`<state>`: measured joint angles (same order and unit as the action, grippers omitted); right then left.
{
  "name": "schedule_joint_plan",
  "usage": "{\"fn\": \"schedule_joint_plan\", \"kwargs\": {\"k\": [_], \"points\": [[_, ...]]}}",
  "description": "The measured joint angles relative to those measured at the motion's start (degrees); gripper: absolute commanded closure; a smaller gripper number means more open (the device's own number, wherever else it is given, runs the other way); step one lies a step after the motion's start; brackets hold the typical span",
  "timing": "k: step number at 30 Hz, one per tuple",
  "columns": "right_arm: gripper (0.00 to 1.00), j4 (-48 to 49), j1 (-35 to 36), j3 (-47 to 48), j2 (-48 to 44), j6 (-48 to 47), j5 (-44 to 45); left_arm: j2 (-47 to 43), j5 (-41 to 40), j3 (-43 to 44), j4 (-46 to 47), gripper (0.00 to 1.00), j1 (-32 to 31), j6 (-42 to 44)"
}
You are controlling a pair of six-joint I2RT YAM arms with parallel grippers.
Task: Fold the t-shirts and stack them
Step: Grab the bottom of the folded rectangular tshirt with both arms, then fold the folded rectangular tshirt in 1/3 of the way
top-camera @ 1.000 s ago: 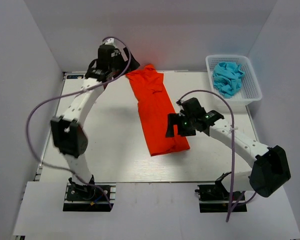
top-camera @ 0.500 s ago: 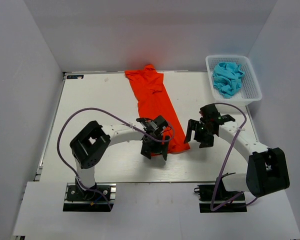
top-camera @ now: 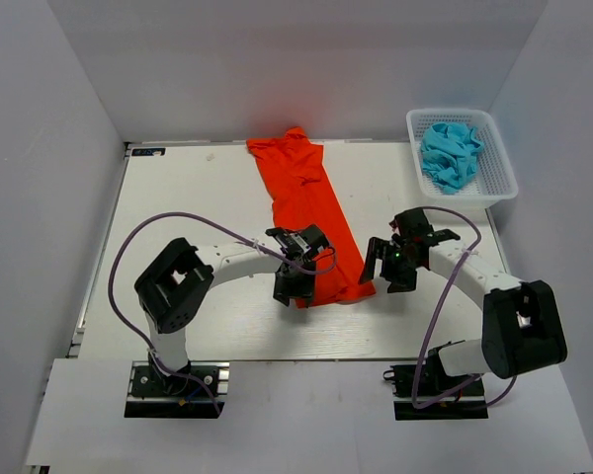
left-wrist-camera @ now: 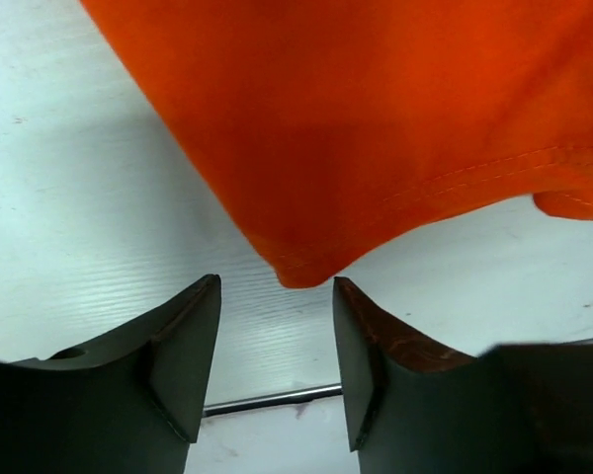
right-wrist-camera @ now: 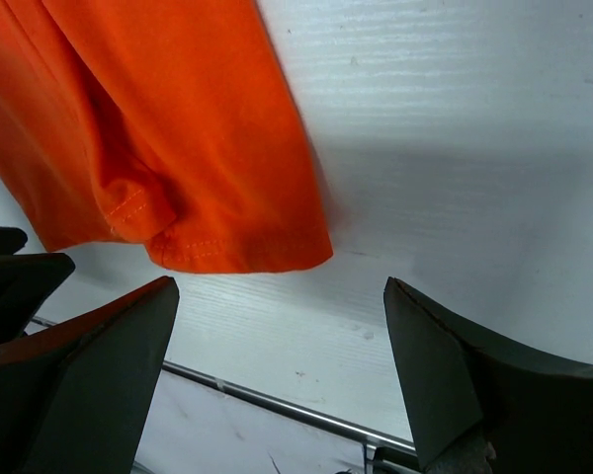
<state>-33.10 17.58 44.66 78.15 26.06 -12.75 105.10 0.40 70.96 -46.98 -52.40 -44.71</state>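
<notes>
Near the bottom centre of the overhead view, I had the left gripper (top-camera: pixel 293 287) down at the near left corner of the orange shirt (top-camera: pixel 311 212). The shirt lay as a long folded strip on the table (top-camera: pixel 198 197), running from the upper centre down toward the arms. The blue shirt (top-camera: pixel 450 153) sat crumpled in the basket (top-camera: pixel 502 176) at the upper right, well apart from both arms.

Through the left wrist camera, the jaws stood apart with nothing between the pads. The shirt's corner tip lay just ahead of the gap, low in the middle of the frame. The right gripper (top-camera: pixel 387 270) was just beside the near right corner, its jaws spread wide and empty. In its own view the hem corner lay in the upper middle, ahead of the fingers.

My worry was the left side. So little cloth sat in the mouth of those jaws that I judged closing there could nip only the very tip, or miss it. A thin pinch like that would likely slip out once the cloth was lifted. The strip looked to be several layers, so the pads could also catch the top layer alone and peel the fold open. On the right, the corner lay short of the jaws, so closing without moving in would catch nothing. If one side held and the other did not, the strip would skew across the table.
</notes>
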Motion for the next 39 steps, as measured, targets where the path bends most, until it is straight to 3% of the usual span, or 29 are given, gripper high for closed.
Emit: {"fn": "schedule_joint_plan", "kwargs": {"k": [4,9,11,12,14,15,19,20,21,22,31,39], "points": [[0.14,2.1,0.0,-0.6,2.7,-0.3,0.0,0.0,-1.2,-0.1,-0.3,0.51,0.0,-0.2],[0.24,3.6,0.0,-1.2,5.5,-0.5,0.2,0.9,-1.5,0.0,0.3,0.70,0.0,-0.3],[0.27,4.2,0.0,-1.4,5.5,-0.5,0.2,1.3,-1.5,0.0,1.0,0.73,0.0,-0.3],[0.27,4.7,0.0,-1.5,5.5,-0.5,0.1,1.4,-1.4,0.0,1.3,0.79,0.0,-0.3],[0.45,5.8,0.0,-1.8,5.6,-0.6,-0.5,1.5,-1.3,-0.3,2.1,0.90,0.0,-0.5],[0.45,6.8,0.0,-2.1,5.8,-0.6,-0.9,1.6,-1.2,-0.3,2.3,1.00,0.0,-0.3],[0.50,8.9,0.0,-2.2,7.3,0.5,-3.3,1.6,-1.2,-0.6,2.5,1.00,0.0,-0.4],[0.57,9.4,0.0,-2.3,7.5,0.6,-3.9,1.6,-1.2,-0.9,2.6,1.00,0.0,-0.4],[0.92,10.1,0.0,-2.3,7.8,0.6,-4.3,1.5,-1.2,-1.2,2.6,1.00,0.0,-0.7],[1.00,10.5,0.0,-2.4,8.2,0.6,-4.7,1.2,-1.2,-1.4,2.5,1.00,0.0,-0.9],[1.00,10.3,0.2,-2.3,3.7,1.1,-5.1,-4.2,-1.1,-3.5,2.4,1.00,0.1,-3.4],[1.00,5.9,0.2,11.5,5.7,0.7,-5.6,-7.2,-1.2,2.1,0.6,1.00,2.6,-3.6]]}}
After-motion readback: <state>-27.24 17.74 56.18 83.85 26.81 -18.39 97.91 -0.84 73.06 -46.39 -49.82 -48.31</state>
